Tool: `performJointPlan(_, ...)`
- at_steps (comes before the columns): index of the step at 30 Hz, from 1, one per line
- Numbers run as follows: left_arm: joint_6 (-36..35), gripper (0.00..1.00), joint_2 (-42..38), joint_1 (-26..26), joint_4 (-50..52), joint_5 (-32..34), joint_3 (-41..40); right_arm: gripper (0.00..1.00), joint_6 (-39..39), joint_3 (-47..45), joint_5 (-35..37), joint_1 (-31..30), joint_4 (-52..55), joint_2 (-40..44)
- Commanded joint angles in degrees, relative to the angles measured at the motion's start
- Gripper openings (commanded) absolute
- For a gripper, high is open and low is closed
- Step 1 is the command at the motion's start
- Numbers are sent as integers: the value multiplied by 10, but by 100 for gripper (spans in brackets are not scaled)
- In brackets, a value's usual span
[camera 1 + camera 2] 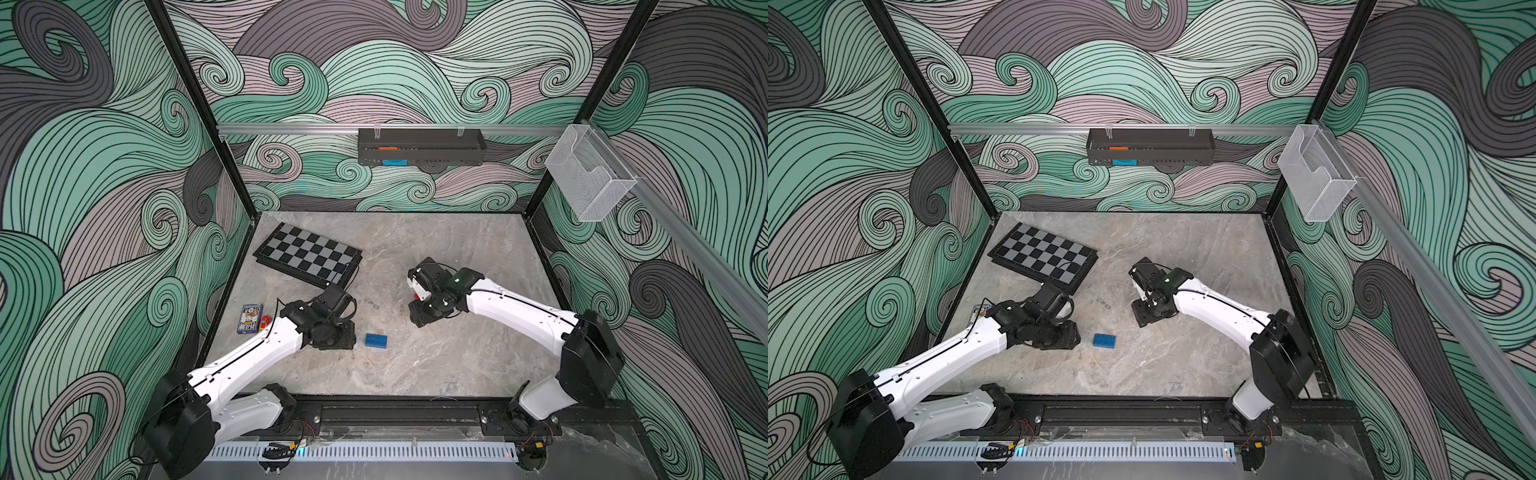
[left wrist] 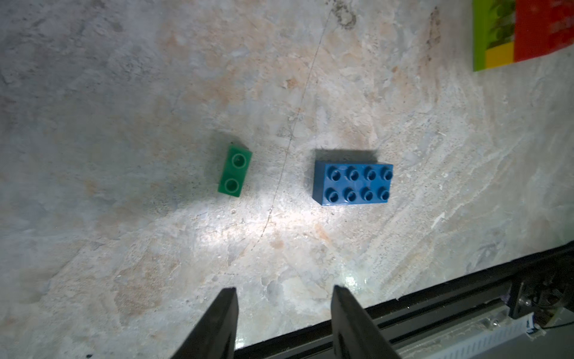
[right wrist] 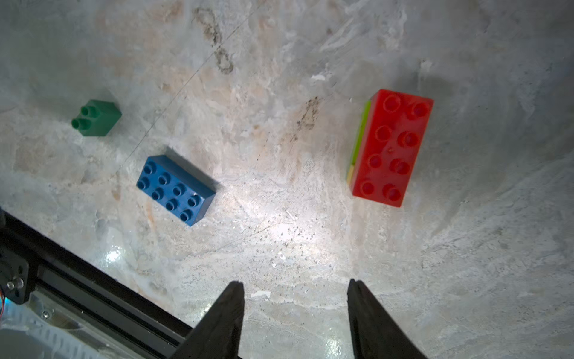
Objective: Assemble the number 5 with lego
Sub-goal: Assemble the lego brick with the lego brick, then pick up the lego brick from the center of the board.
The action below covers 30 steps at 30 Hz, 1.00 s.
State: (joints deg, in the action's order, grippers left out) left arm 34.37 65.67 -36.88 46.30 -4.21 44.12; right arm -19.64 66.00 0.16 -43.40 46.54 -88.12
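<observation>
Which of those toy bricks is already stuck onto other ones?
The red brick: it sits atop a lime green brick and a yellow brick; the blue brick and the dark green brick each lie alone.

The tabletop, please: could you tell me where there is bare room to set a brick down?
The widest bare patch of table lies between the chessboard and the right wall, at the far side. Another runs from the blue brick to the front rail. It is crowded near the card box, by the left arm.
</observation>
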Motion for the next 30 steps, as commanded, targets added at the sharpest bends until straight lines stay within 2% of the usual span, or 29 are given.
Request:
performJointPlan(1, 2, 50, 26, 5, 19, 42, 32, 56, 4, -23, -40, -5, -4, 41)
performJointPlan(13, -56, 46, 211, 49, 50, 25, 127, 56, -27, -179, -73, -10, -16, 198)
performJointPlan(20, -61, 44, 262, 54, 39, 18, 147, 56, -32, -218, -80, -10, -15, 244)
performJointPlan(30, -60, 39, 297, 54, 18, 23, 138, 56, -25, -221, -87, -9, -18, 254)
